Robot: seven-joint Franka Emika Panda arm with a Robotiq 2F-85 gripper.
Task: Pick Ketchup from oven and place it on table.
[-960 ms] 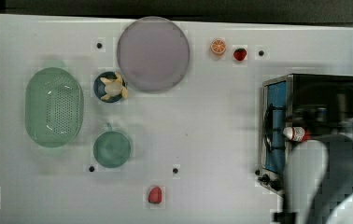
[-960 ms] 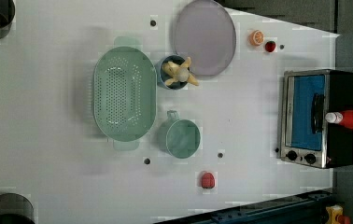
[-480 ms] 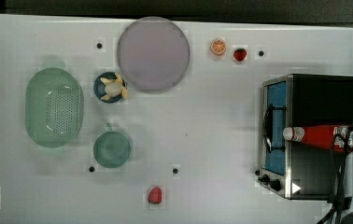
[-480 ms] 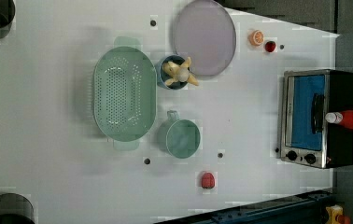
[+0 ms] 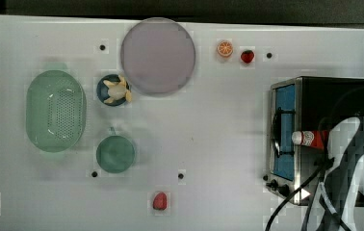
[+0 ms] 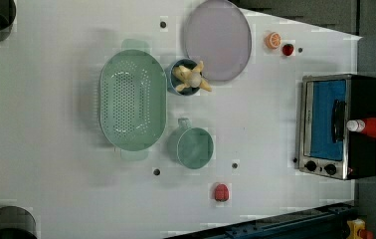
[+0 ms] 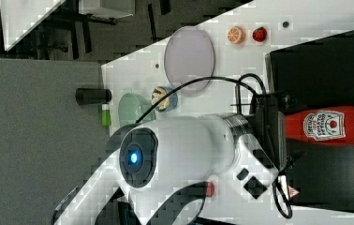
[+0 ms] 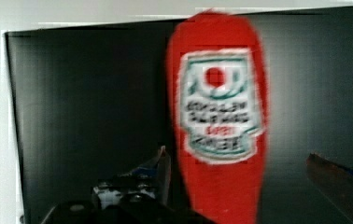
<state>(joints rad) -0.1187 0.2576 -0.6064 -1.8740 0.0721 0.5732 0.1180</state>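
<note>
Ketchup (image 5: 309,138) lies on its side on the black roof of the oven (image 5: 334,98), at the right middle of the top view, white cap toward the glass door. In the wrist view the bottle (image 8: 219,135) sits between the two fingers, one finger (image 8: 163,170) just beside its red body, the other well apart. The gripper (image 8: 240,179) stands spread nearly to its widest and holds nothing yet. To grasp well, the arm should probably settle lower until both fingers flank the label squarely, then close across the narrow width. A round bottle may roll, so centring matters. Bare desk (image 5: 228,125) lies open left of the oven for the placement.
</note>
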